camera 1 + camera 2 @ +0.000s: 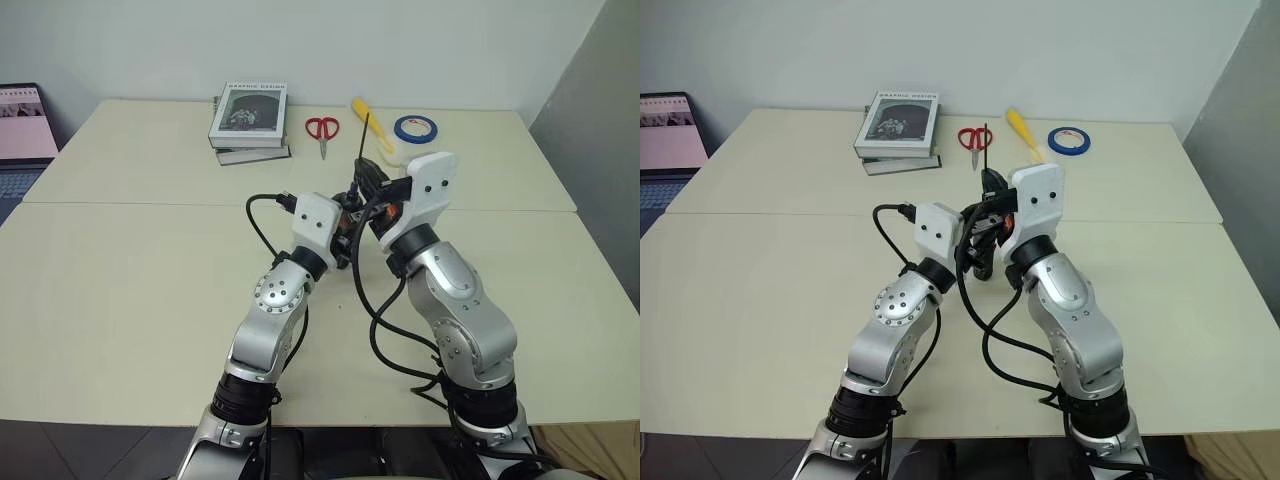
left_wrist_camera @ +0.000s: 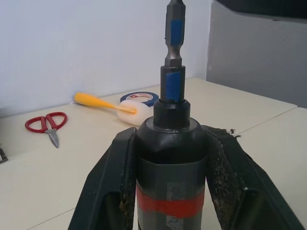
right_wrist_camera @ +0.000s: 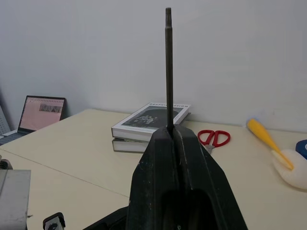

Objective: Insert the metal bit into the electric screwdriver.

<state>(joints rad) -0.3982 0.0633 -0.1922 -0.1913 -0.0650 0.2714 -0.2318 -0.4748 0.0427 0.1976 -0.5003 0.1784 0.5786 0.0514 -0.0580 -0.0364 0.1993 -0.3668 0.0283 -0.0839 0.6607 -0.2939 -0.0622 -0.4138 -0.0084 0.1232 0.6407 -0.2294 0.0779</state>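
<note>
Right gripper (image 3: 173, 139) around thin metal bit (image 3: 168, 67)

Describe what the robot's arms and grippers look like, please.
Both arms are silver-grey metal with rounded joint housings and black collars. Each wrist carries a white boxy housing dotted with small holes. Loose black cables loop between the arms. The left gripper and right gripper each have two broad, matte black fingers, scuffed on the left one.
</note>
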